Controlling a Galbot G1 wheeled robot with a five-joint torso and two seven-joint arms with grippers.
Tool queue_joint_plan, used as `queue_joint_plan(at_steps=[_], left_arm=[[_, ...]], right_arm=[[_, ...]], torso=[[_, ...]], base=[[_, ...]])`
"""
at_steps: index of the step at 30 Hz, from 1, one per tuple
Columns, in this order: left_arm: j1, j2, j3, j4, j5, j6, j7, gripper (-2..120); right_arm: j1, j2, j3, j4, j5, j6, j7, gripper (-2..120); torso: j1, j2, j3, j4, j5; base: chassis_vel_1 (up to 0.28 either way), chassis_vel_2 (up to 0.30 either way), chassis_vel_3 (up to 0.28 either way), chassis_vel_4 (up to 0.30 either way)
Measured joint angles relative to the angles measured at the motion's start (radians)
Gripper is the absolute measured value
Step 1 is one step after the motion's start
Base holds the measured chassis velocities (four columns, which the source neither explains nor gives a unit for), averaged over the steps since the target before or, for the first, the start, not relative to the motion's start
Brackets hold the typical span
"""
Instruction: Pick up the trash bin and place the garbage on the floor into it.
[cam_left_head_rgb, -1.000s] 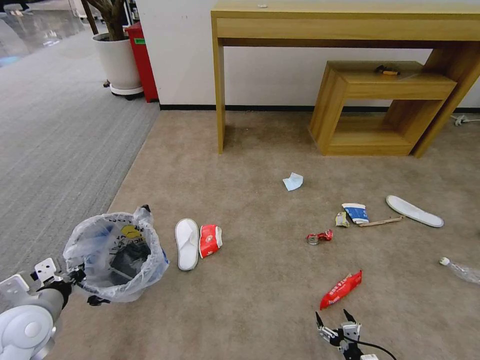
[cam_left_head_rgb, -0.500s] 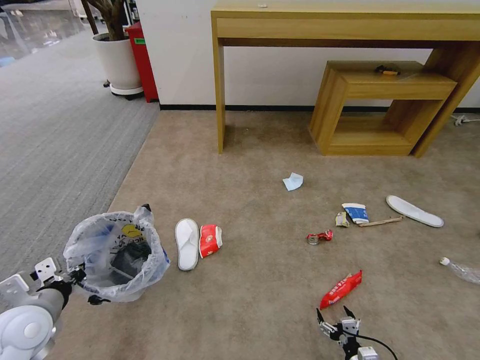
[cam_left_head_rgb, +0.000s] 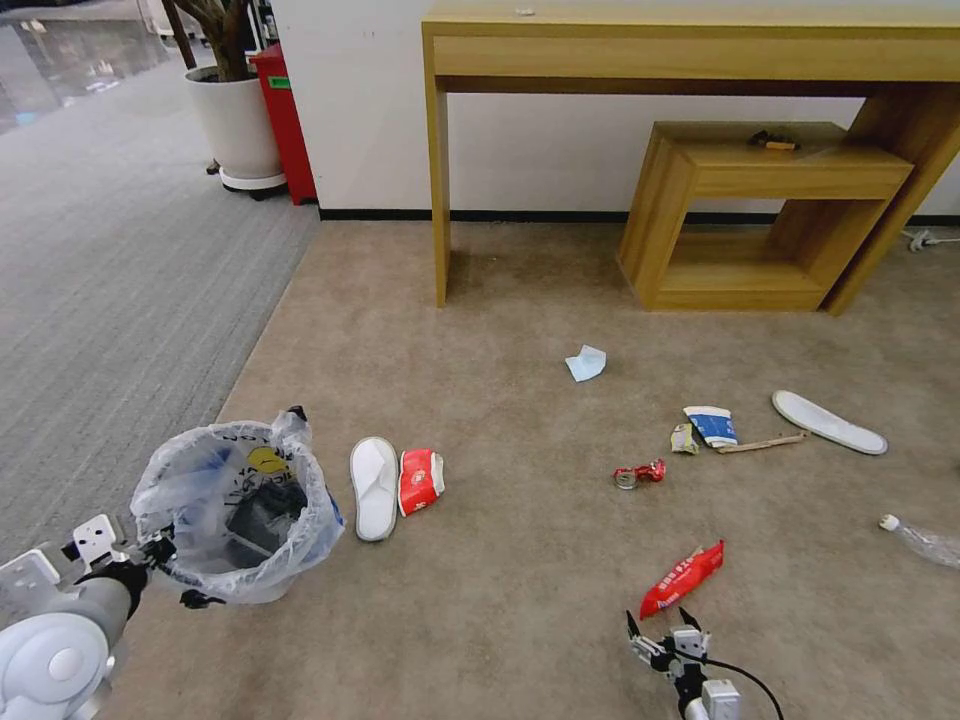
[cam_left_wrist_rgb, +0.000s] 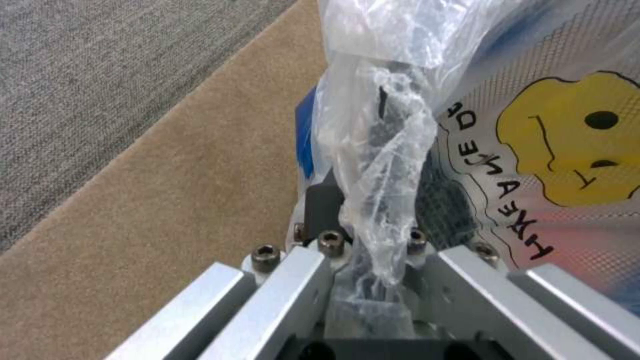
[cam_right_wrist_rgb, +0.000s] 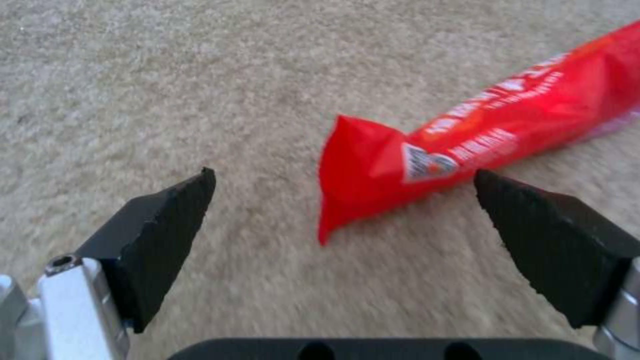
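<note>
From the head view I noted the left gripper (cam_left_head_rgb: 160, 570) clamped on the trash bin (cam_left_head_rgb: 237, 510), near the beige carpet's (cam_left_head_rgb: 500, 560) left edge. My right wrist view showed the right gripper (cam_right_wrist_rgb: 343, 200) spread wide, empty, one corner of the red wrapper (cam_right_wrist_rgb: 480, 150) between its pads (cam_right_wrist_rgb: 167, 220).

Only the right arm low, one claw clamped, one spread
Left claw (cam_left_head_rgb: 165, 560) is closed tight; right claw (cam_left_head_rgb: 662, 625) points forward and down, its two black fingers (cam_right_wrist_rgb: 160, 230) wide apart
</note>
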Motion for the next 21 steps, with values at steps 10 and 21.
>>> queue_joint_plan(at_steps=[10, 21], left_arm=[[-0.005, -0.009, 0.002, 0.009, 0.006, 0.000, 0.000, 0], [-0.011, -0.018, 0.010, 0.023, 0.017, -0.001, 0.002, 0]], right_arm=[[0.058, 0.020, -0.007, -0.044, 0.007, -0.003, 0.006, 98], [0.063, -0.002, 0.024, -0.030, 0.017, -0.001, 0.012, 98]], torso=[[0.000, 0.000, 0.000, 0.0000, 0.0001], [0.000, 0.000, 0.000, 0.0000, -0.0001]], base=[[0.000, 0.000, 0.000, 0.000], [0.000, 0.000, 0.000, 0.000]])
